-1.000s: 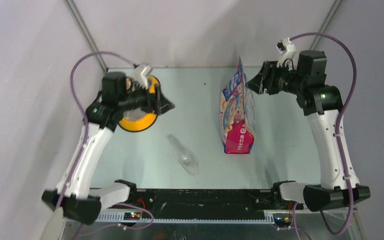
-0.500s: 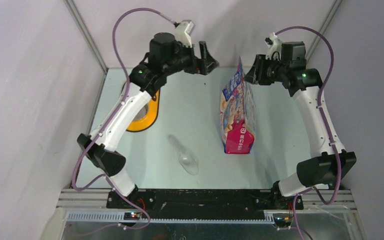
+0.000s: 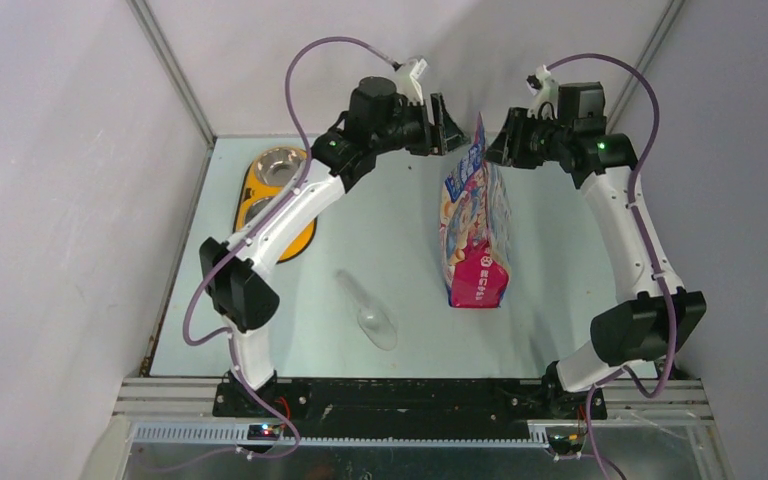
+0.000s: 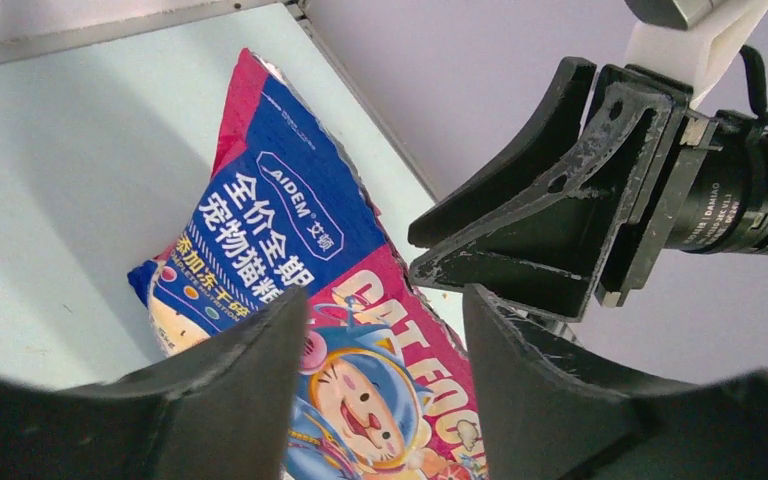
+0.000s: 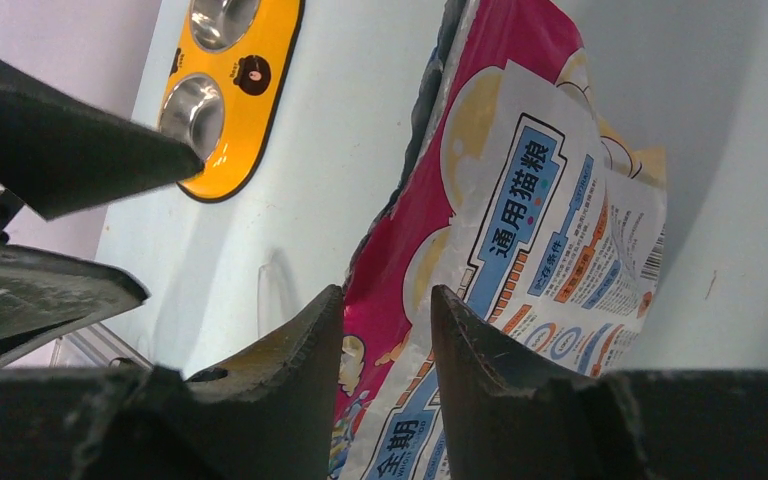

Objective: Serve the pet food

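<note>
No kibble shows; the pet food is hidden. The pink-blue cartoon-cat bag stands upright right of the table's middle. My left gripper is open, just left of the bag's top corner; in the left wrist view the bag's front lies beyond its spread jaws. My right gripper is open at the right of the bag's top; in the right wrist view the bag's upper edge lies between and beyond the fingers, and I cannot tell if they touch it. The clear scoop lies on the table.
A yellow stand with two steel bowls sits at the back left; it also shows in the right wrist view. The back wall stands close behind both grippers. My right gripper's fingers show close ahead in the left wrist view.
My left arm has swung from over the yellow bowl stand across to the bag's top. My right gripper has edged left toward the bag. Bag and scoop have not moved.
</note>
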